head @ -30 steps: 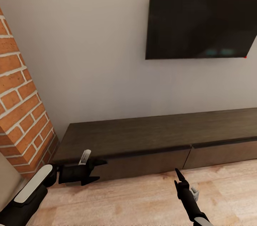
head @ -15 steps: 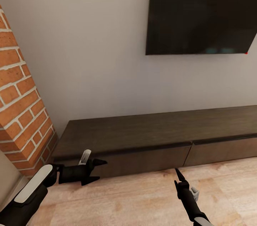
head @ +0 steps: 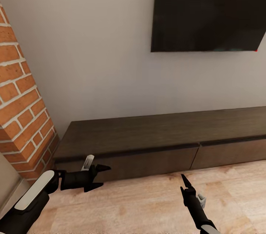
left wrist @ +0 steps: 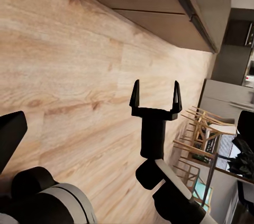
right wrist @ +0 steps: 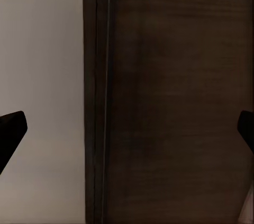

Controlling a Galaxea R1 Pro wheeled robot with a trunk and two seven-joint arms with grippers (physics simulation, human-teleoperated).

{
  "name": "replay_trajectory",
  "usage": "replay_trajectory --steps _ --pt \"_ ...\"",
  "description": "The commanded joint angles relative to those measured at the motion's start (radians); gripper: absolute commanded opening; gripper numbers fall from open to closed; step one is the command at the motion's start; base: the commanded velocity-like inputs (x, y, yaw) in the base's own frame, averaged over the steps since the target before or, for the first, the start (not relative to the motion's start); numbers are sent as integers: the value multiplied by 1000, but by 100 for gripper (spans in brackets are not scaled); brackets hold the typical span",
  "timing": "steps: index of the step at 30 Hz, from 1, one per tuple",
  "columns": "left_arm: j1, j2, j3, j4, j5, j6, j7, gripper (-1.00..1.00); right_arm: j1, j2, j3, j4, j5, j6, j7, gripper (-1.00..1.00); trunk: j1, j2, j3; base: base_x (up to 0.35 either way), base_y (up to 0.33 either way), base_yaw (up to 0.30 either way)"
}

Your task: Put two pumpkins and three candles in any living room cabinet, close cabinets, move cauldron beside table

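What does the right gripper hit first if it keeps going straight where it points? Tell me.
Probably the cabinet: the right gripper is open, holds nothing, and its wrist view faces the dark wood front. Depth is unclear.

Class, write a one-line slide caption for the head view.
Both open pincers, left and right, hover before the closed long dark-brown wooden cabinet under a black wall-mounted television.

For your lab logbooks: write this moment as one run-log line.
cabinet: drawers shut | left tool: open, empty | right tool: open, empty | TV: above
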Motion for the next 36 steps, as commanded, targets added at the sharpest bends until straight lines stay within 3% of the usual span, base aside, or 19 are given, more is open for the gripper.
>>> replay_trajectory --steps 1,11,19,36 --pt "-1 1 -1 -1 11 0 9 100 -1 -1 8 0 -10 2 3 100 4 -8 -4 0 0 0" --pt "-1 1 -1 -1 11 0 9 100 -1 -1 8 0 -9 2 3 100 42 -78 -35 0 0 0" --pt "-1 3 -1 -1 12 0 9 100 -1 0 8 0 -9 1 3 100 42 -78 -35 11 0 0" --pt "-1 1 -1 -1 13 0 9 100 -1 0 8 0 -9 1 3 100 42 -78 -35 176 0 0"
